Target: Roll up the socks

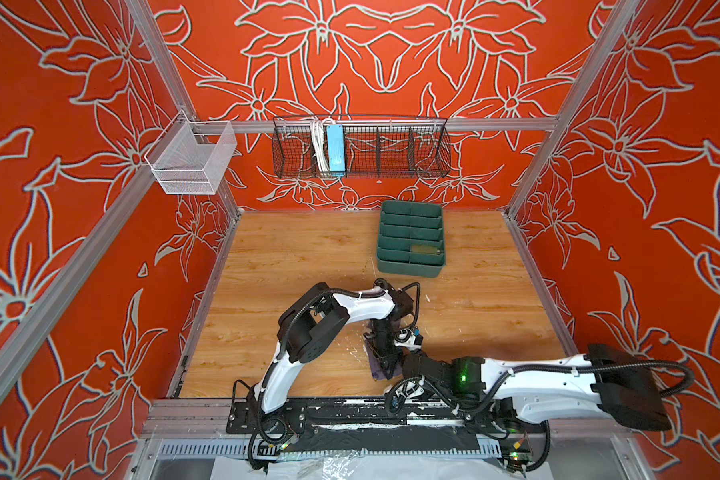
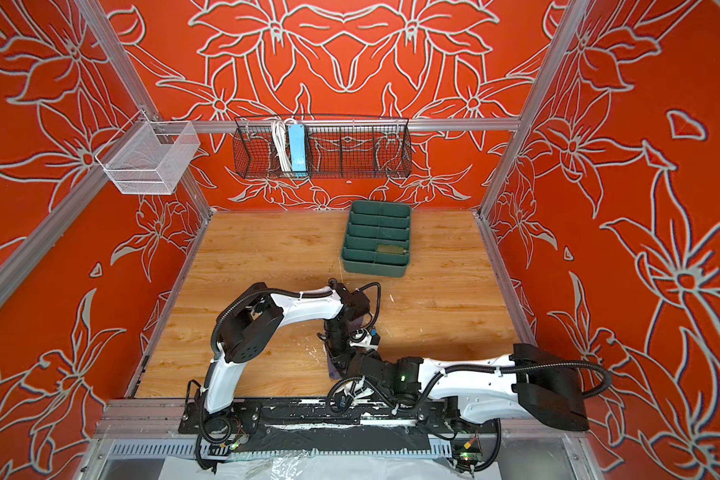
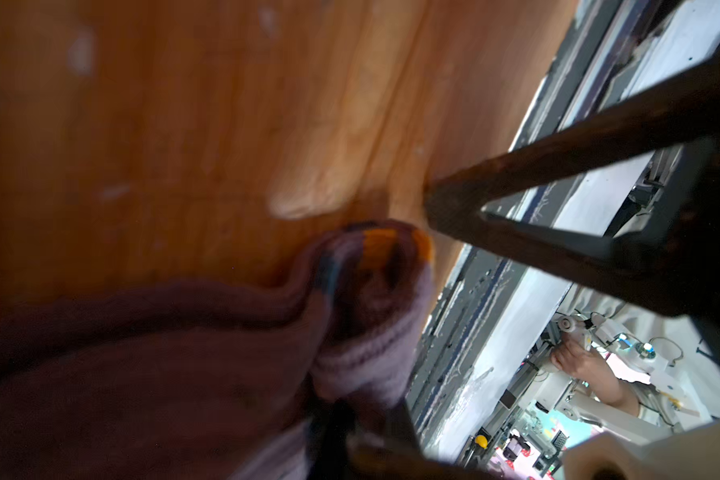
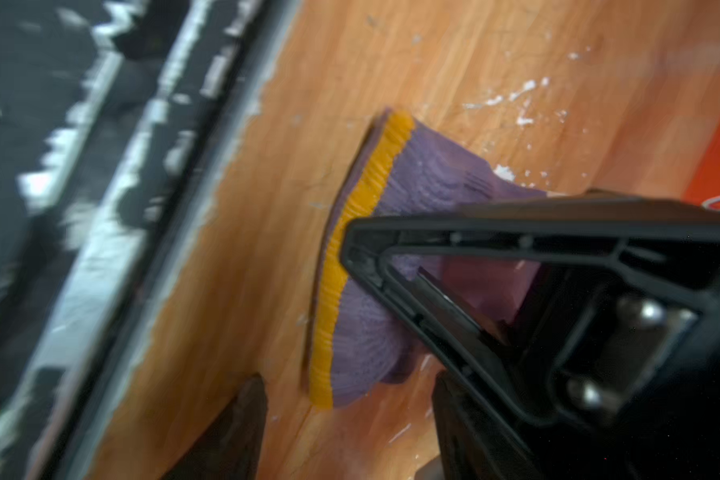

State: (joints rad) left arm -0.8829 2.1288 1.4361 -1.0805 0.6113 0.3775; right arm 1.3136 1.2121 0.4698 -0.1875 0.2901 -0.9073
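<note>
Pinching purple sock (image 4: 425, 174) | left fingers (image 4: 433, 224) closed | right fingers (image 4: 242, 415) apart

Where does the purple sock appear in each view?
Top view: purple sock, centre front of the wooden table.
Top view: sock, same spot.
Left wrist: sock, large, bunched, close up.
Right wrist: sock, mid-picture, yellow cuff showing.
Shared landmark: the table's wood grain.

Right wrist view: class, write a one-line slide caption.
Open right pincer poised over the yellow-cuffed purple sock on the wooden table.
</note>
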